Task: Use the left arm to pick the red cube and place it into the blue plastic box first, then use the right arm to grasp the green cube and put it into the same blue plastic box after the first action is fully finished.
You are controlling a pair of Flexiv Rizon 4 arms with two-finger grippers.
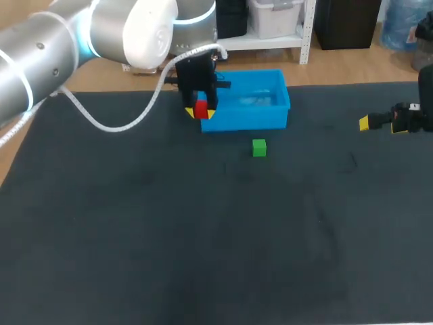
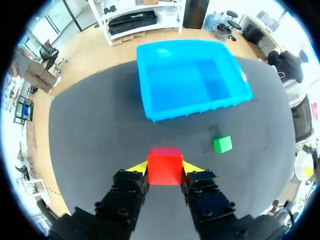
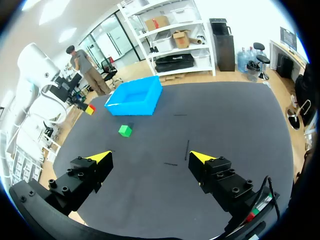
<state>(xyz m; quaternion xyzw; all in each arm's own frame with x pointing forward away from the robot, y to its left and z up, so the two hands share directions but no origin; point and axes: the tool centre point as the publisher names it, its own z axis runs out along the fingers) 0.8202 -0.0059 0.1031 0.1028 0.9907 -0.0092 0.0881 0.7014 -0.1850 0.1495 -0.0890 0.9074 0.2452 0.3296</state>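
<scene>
My left gripper (image 1: 201,112) is shut on the red cube (image 1: 200,109), held above the mat at the left front corner of the blue plastic box (image 1: 270,116). From the left wrist, the red cube (image 2: 165,165) sits clamped between the yellow tips of the left gripper (image 2: 165,168), with the blue box (image 2: 150,105) ahead and nothing inside it. The green cube (image 1: 259,147) lies on the mat just in front of the box; the green cube (image 2: 222,144) is ahead and to the side of the left fingers. My right gripper (image 1: 382,122) hangs open at the far right; the right gripper (image 3: 150,157) holds nothing.
A dark mat (image 1: 169,237) covers the table. A white cable (image 1: 115,125) loops from my left arm down over the mat left of the box. From the right wrist, the blue box (image 3: 135,97) and green cube (image 3: 125,131) lie well ahead.
</scene>
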